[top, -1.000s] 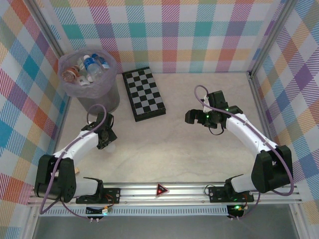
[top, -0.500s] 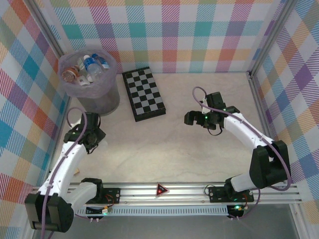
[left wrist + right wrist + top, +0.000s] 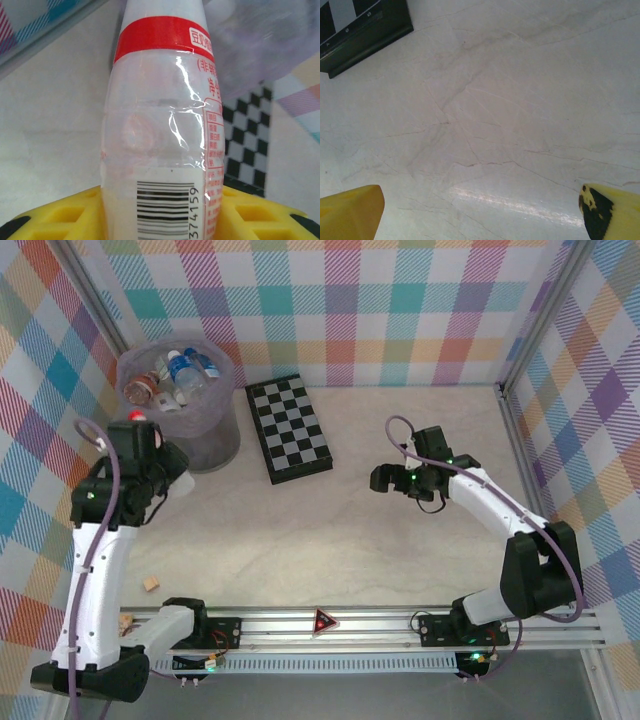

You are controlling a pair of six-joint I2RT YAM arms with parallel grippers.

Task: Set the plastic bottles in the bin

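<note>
Evidently we are near the end of the job. The bin (image 3: 216, 436) stands at the far left corner of the worktop (image 3: 350, 550), and inside its lilac liner lie several plastic bottles (image 3: 178, 374): clear ones with blue labels and a brown-orange one among them, heaped together so that we cannot count them exactly.

One more bottle (image 3: 155, 140) is outside the bin. It is whitish with a red band and a barcode. The left end effector (image 3: 160, 215) pinches it, and in the left wrist view the yellow fingers (image 3: 55, 217) press against both sides of its lower body. From above, that arm is raised just beside the bin on its near side, and in the wrist view the lilac bag fills the upper right corner, close ahead of the bottle. The bottle is therefore off the worktop and near the rim, but not over the opening as far as we can tell.

The right end effector (image 3: 377, 477) is spread wide and holds nothing, hovering over bare worktop to the right of the chequered board (image 3: 290, 428).

We judge that what remains is to carry this bottle over the rim and release it. Two small tan bits (image 3: 151, 583) lie near the left base, and we cannot tell what they are.
</note>
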